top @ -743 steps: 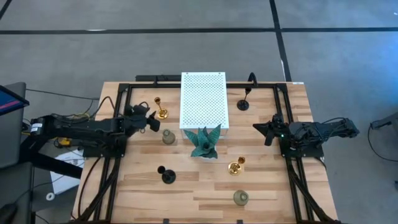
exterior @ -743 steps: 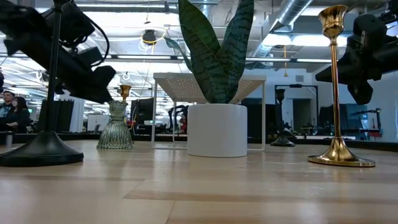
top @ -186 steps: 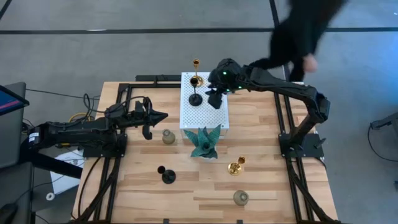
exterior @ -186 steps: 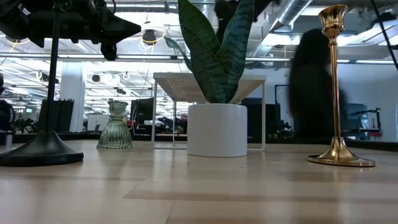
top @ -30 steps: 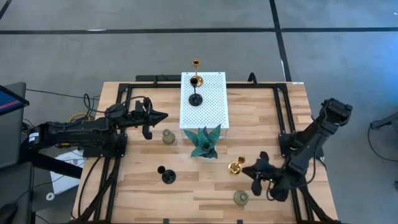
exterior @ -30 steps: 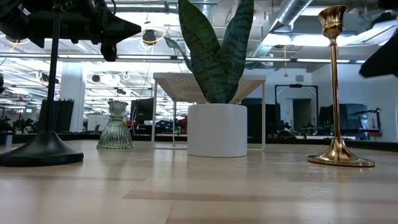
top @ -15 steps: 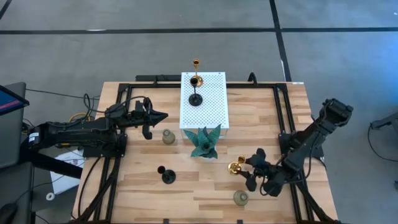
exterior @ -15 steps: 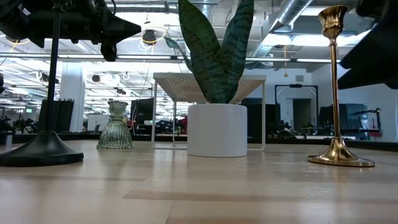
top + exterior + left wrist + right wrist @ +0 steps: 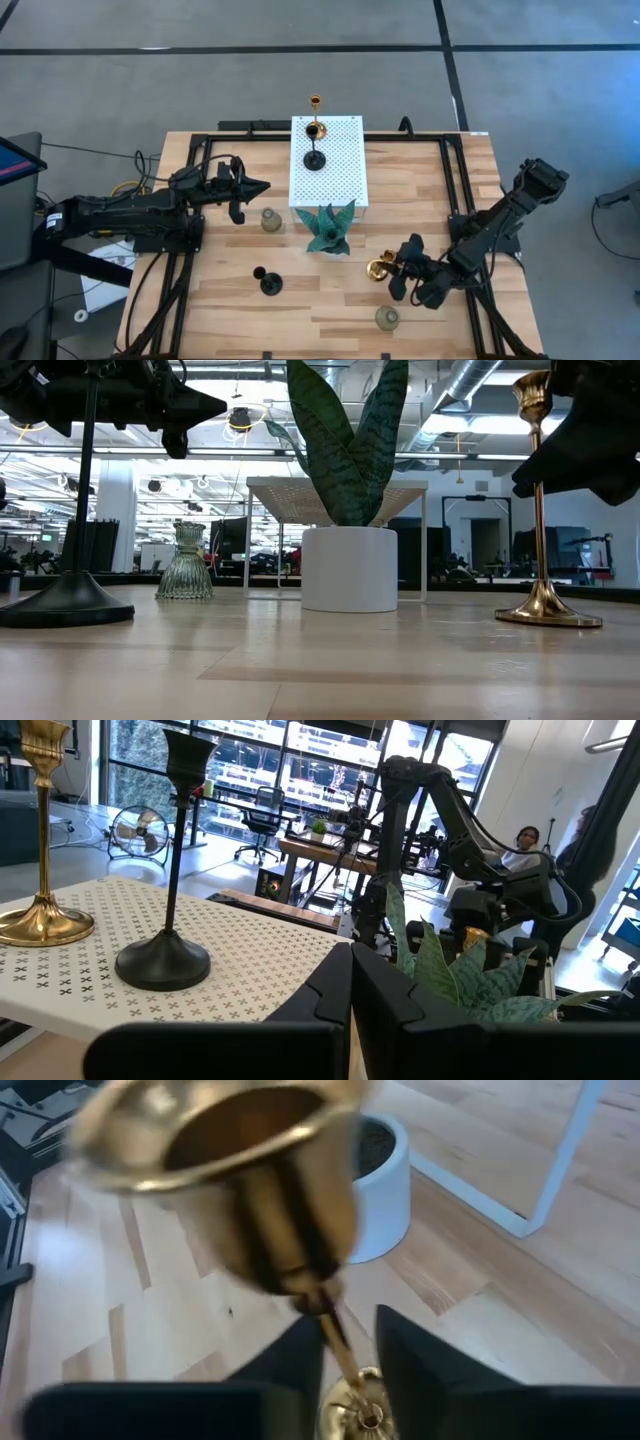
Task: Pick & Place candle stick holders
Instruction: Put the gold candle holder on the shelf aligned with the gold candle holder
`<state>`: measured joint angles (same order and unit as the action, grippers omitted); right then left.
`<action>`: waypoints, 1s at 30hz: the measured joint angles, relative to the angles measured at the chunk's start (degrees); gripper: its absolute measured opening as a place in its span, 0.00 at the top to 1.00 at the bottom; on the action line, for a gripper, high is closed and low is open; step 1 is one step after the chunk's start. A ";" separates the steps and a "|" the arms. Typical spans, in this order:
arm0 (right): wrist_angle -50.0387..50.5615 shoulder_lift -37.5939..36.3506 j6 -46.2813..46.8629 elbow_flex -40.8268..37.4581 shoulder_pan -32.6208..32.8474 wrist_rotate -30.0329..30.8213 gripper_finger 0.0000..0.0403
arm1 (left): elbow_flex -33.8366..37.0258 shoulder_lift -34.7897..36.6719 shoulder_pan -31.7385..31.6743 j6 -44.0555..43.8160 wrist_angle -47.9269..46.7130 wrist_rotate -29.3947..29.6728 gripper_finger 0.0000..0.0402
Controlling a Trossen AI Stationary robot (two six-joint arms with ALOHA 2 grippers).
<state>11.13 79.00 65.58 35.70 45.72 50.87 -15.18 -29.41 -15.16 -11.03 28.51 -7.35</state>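
Note:
A slim gold candle stick holder [image 9: 379, 267] stands by its round base [image 9: 548, 617] on the wooden table, right of centre. My right gripper [image 9: 398, 272] is at it, and its open fingers flank the thin stem [image 9: 338, 1338] below the cup [image 9: 235, 1150]. Another gold holder [image 9: 315, 103] and a black one [image 9: 315, 152] stand on the white perforated stand [image 9: 340, 175]. On the table stand two grey-green holders [image 9: 270, 219] [image 9: 387, 318] and a black one [image 9: 268, 282]. My left gripper [image 9: 262, 187] hovers shut at the stand's left side. My right gripper has the gold holder's stem [image 9: 340, 1345] between its fingers, which come slanting down from the table's right. One finger [image 9: 300, 1355] lies right beside the stem and a gap shows to the other. I cannot tell whether it touches. The holder stands upright on the table.
A spiky teal plant [image 9: 330, 228] in a white pot [image 9: 350, 580] stands just left of the gold holder, in front of the stand. Black frame rails [image 9: 460, 200] run along the table's sides. People sit in the room beyond the table.
My right gripper has moved toward the table's left, up to the gold holder on the table, so that its fingers now flank the stem. The holder stands where it stood.

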 joint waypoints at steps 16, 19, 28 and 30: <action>19.83 -11.26 -10.60 13.19 -4.64 -5.75 0.99 | 0.00 -0.01 0.00 0.00 -0.02 0.00 0.98; 24.45 -14.02 -15.06 17.97 -6.78 -6.21 0.99 | 0.00 0.00 -0.02 0.00 -0.04 0.00 0.98; 28.09 -15.60 -34.66 31.88 -20.96 -12.07 0.99 | 0.00 0.00 -0.02 0.00 -0.15 0.00 0.98; 28.11 -14.44 -38.97 34.47 -25.48 -14.94 1.00 | 0.00 0.00 0.00 0.00 -0.15 0.00 0.98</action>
<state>39.24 64.56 26.61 70.18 20.24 35.93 -15.18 -29.41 -15.16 -11.03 28.36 -7.35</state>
